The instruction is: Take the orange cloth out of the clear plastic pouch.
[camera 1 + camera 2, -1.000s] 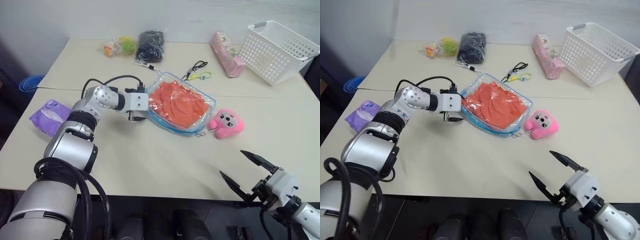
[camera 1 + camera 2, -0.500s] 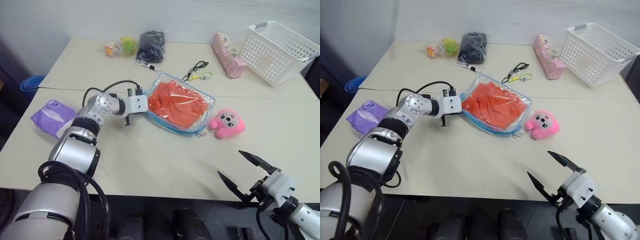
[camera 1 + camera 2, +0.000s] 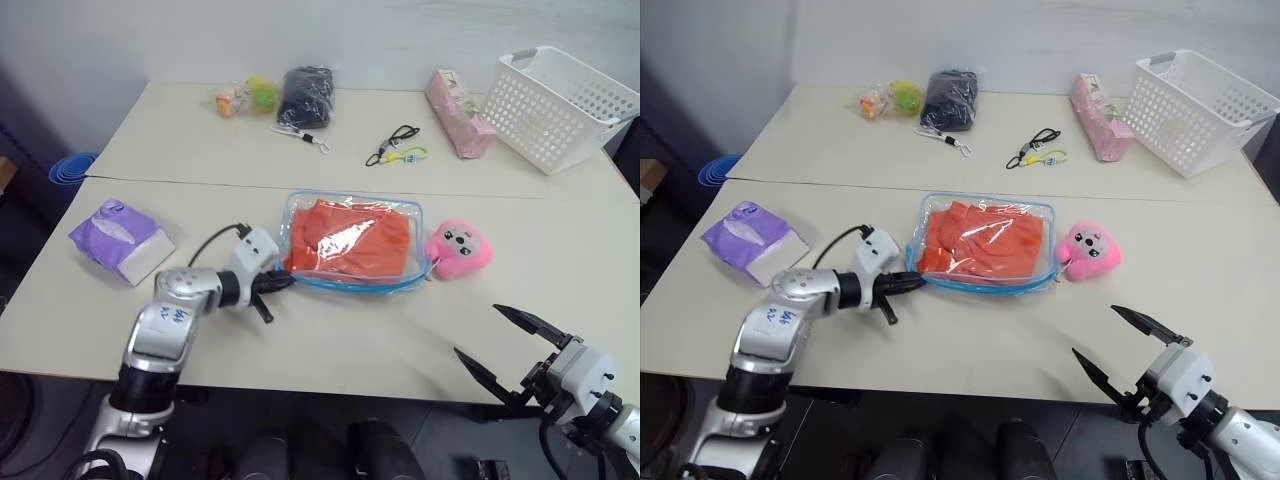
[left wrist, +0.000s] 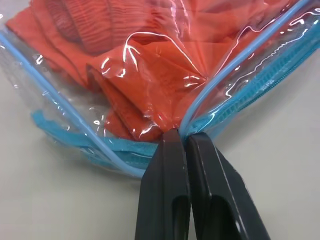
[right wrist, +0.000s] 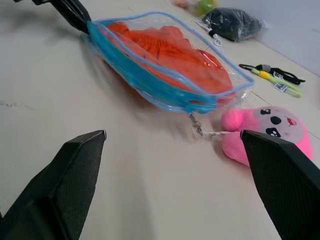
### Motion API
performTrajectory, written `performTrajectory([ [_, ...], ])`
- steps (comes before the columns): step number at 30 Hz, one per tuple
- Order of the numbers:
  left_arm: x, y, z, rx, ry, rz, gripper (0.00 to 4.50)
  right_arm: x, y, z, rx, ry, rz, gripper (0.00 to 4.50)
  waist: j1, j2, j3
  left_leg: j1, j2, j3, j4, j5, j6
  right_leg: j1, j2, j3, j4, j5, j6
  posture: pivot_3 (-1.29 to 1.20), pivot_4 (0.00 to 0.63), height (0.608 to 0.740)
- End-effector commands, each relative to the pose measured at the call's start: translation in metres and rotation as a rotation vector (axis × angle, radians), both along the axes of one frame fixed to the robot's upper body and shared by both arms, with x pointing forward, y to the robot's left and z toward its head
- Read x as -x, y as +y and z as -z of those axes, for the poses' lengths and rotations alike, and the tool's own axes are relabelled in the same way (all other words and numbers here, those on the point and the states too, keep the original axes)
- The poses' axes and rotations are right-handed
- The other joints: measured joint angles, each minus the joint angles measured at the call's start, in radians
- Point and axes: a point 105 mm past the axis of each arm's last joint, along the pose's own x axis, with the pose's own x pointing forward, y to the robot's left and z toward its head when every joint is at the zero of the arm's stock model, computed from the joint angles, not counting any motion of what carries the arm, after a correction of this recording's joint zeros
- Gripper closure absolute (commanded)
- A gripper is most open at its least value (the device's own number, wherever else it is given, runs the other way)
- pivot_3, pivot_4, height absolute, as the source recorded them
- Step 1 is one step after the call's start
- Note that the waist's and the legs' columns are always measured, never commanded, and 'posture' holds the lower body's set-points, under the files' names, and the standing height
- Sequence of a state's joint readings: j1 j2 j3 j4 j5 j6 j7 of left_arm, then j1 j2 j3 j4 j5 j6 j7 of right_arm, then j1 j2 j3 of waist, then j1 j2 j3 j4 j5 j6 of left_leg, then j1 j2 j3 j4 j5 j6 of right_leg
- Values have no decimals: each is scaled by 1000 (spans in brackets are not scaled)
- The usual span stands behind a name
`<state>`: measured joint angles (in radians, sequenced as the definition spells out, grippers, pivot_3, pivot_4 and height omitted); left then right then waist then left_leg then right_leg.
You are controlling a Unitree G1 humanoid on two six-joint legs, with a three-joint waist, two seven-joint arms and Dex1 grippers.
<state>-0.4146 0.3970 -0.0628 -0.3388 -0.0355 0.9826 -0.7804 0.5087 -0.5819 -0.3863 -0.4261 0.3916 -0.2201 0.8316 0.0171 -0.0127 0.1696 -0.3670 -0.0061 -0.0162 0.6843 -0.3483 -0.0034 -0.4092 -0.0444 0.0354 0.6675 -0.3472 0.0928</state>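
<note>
Pinching the blue-edged left end of the clear plastic pouch (image 3: 352, 243), the left gripper (image 3: 283, 281) has its fingers pressed together on the seam. The pouch lies flat at the table's (image 3: 300, 340) centre, the orange cloth (image 3: 348, 235) inside. A pink plush toy (image 3: 458, 248) sits just right of it. The right gripper (image 3: 508, 345), fingers spread wide, hovers near the table's near-right edge.

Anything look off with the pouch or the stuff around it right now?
Nothing spilled or damaged. The left gripper is shut on the light-blue edge of the clear plastic pouch, lying flat on the table with the wrinkled orange cloth inside. The pink plush toy sits close beside it.
</note>
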Motion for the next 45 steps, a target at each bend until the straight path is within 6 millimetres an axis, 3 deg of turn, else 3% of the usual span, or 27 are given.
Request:
performTrajectory([
  [1, 7, -13, -10, 33, 0, -56, 4461, -3, -7, -9, -13, -14, 1, 0, 3, 0, 0, 0, 0, 0, 0, 0, 0, 0, 0, 0, 0, 0, 0, 0, 150, 740],
  [7, 7, -24, -6, 32, 14, -78, 4461, -17, -18, -9, -90, 54, 41, 0, 4, 0, 0, 1, 0, 1, 0, 1, -2, 0, 1, 0, 2, 0, 0, 0, 150, 740],
  [10, 8, -18, -4, -15, -18, -23, 3824, -26, -26, -10, -95, 103, 29, 0, 1, 0, 0, 2, 0, 1, 0, 2, -3, 0, 1, 1, 1, 0, 0, 0, 150, 740],
  [14, 8, -11, -6, -45, -46, 30, 2627, -46, -40, -15, -60, 108, 54, 0, -3, 1, 0, 3, 0, 1, 0, 2, -3, 0, 1, 1, 1, 0, 0, 0, 150, 740],
  [19, 5, 1, -10, -72, -88, 88, 1124, -84, -53, -29, -57, 81, 111, 0, -9, 1, 0, 2, 0, 2, 0, 2, -3, 0, 1, 1, 0, 0, 0, 0, 150, 740],
  [22, 12, -2, -23, -10, -149, 219, 185, -110, -63, -18, -30, 207, 236, 0, -15, 1, 0, 1, 0, 1, -1, 2, -4, -1, 1, 0, 0, 0, 0, 0, 150, 740],
  [25, 25, 8, -41, 161, -42, 339, 44, -138, -51, -20, -160, 301, 245, 0, -21, 1, 0, -1, 0, 1, 0, 3, -4, -3, 0, 0, 0, 0, 0, 0, 150, 740],
  [31, 25, 16, -47, 147, -105, 453, 44, -164, -32, -16, -236, 393, 169, 0, -20, 4, 2, -1, 0, 1, -1, 4, -5, -4, 1, -1, 1, 0, -1, 0, 150, 740],
  [34, 32, 14, -43, 168, -206, 558, 0, -163, -23, -20, -358, 449, 73, 637, -18, 4, 2, -3, 0, 1, 0, 3, -3, -4, 0, -2, -1, 0, -1, 0, 150, 740],
  [37, 29, 19, -42, 201, -292, 548, 0, -156, -27, -23, -333, 430, 46, 1681, -19, 4, 2, -4, 0, 1, 0, 2, -2, -4, -1, -2, -3, 0, -1, 0, 150, 740],
  [43, 42, 21, -44, 324, -230, 560, 0, -120, -26, -60, -231, 166, -102, 3666, -19, 4, 2, -5, 0, 0, 0, 1, -1, -4, 0, -2, -3, 0, -1, 0, 150, 740],
  [45, 44, 23, -38, 314, -209, 551, 0, -112, -21, -67, -158, 71, -124, 3666, -22, 5, 2, -4, 0, 1, -1, 1, -1, -3, 0, -2, -3, 0, 0, 0, 150, 740],
])
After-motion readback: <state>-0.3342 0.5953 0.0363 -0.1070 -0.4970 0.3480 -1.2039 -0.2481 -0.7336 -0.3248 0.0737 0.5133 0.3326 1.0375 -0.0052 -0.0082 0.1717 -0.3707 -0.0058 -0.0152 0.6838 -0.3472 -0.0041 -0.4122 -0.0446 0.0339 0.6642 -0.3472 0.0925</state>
